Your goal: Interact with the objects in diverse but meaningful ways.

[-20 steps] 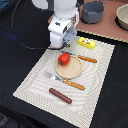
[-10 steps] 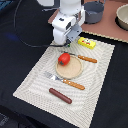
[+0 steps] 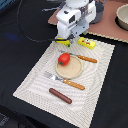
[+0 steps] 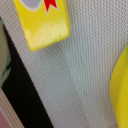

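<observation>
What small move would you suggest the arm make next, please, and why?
Probably move right toward the yellow box: the arm hovers at the mat's far edge, and the wrist view shows the banana and box close below, with neither held.

- We see even, fairly bright light in the exterior view, soft throughout, with a faint shadow under the arm (image 3: 75, 17) at top centre.
- We find the wrist view heavily blurred; the box (image 4: 42, 22) shows pale glare.
</observation>
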